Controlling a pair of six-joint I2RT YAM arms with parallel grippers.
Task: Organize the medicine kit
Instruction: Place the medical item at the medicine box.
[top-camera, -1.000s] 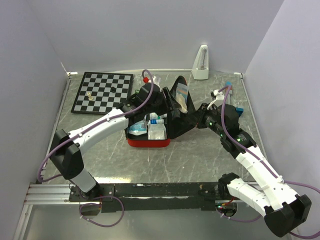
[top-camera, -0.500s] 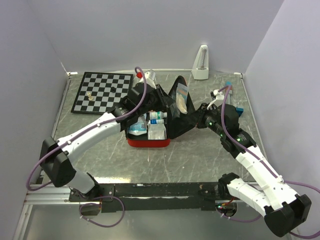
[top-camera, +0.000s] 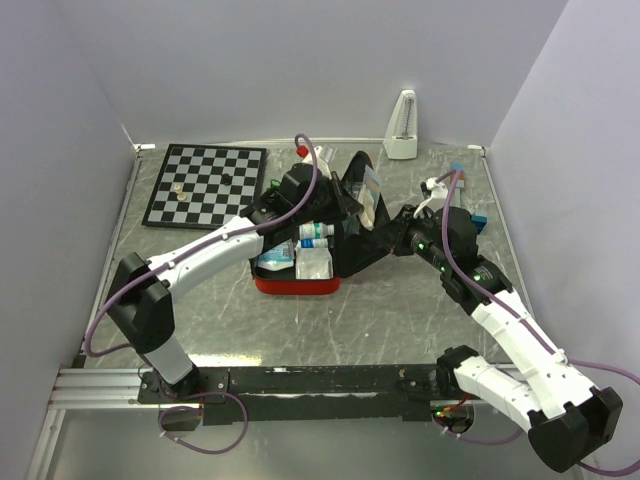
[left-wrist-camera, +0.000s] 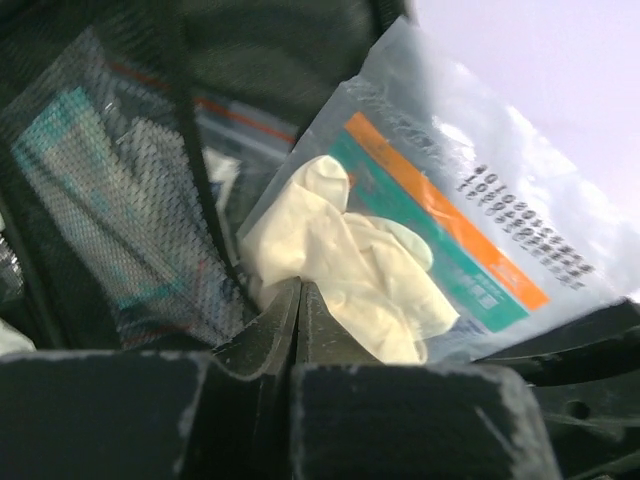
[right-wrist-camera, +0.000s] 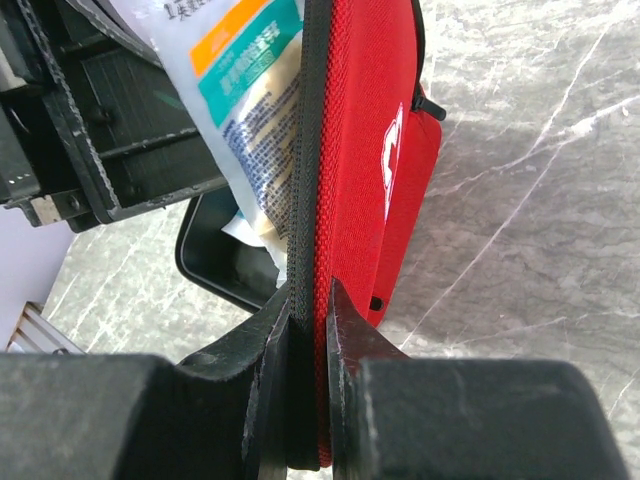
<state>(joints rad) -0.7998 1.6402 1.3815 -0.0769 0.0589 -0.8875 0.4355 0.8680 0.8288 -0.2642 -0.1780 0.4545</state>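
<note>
Grey marbled tabletop (top-camera: 400, 320), white walls; the red zippered clamshell medicine kit (top-camera: 296, 285) sits open mid-table, lid upright with the right gripper (right-wrist-camera: 308, 300) clamped on its rim. The left gripper (left-wrist-camera: 298, 295) is clenched tight, tips at the bottom edge of the clear plastic glove packet (left-wrist-camera: 470, 240) slanting up-right just ahead. Can't tell if it's pinching it.

Glove packet (left-wrist-camera: 450, 250) print blurred, medicine kit (left-wrist-camera: 110, 200) mesh pocket contents indistinct — chessboard (top-camera: 222, 172) pieces too small to tell
</note>
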